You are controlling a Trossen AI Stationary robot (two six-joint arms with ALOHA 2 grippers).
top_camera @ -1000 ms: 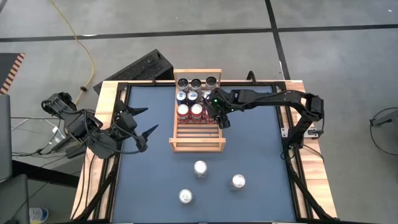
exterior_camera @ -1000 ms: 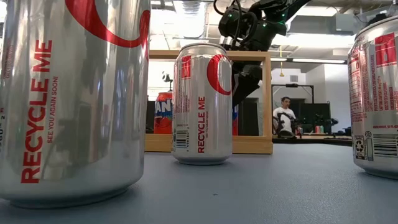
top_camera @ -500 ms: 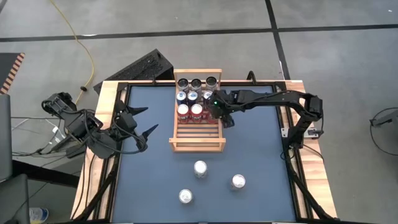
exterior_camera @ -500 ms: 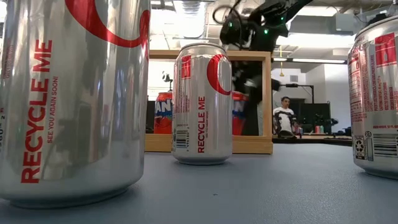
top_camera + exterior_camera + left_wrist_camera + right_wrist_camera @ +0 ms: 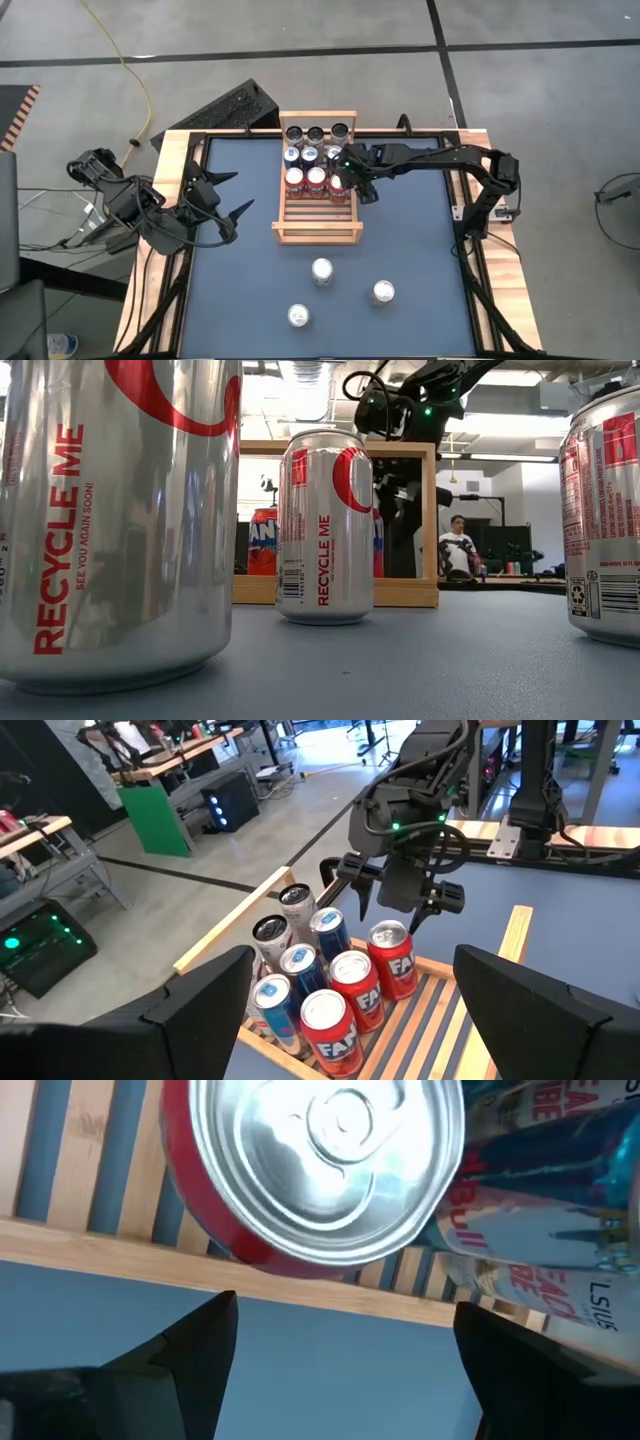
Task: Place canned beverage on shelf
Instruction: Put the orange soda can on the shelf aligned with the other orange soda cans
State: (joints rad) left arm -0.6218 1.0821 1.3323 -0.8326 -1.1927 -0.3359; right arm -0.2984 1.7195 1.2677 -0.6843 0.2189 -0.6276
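Above the shelf [image 5: 316, 190], at its right side, hangs the right gripper [image 5: 352, 186], fingers apart, nothing clamped btwn them. Directly under it stands a red can [image 5: 338, 183], upright on the shelf's slats, third in the row w/ two other red cans [image 5: 306, 179], right beside the shelf's right long edge. Right wrist view looks straight down on that can's silver top [image 5: 325, 1155], clear of both fingers. Behind the red row on the shelf: blue cans [image 5: 301, 155], then three dark-topped cans [image 5: 315, 132] at the shelf's far rail. Front half of the shelf is bare slats.

Left gripper [image 5: 232, 195] waits well to the left of the shelf, over the dark mat [image 5: 420, 260], fingers spread, holding nothing.

Three silver cans [image 5: 322, 270] stand upright on the mat in front of the shelf, apart from it and from each other; "RECYCLE ME" reads on their sides in the low view.
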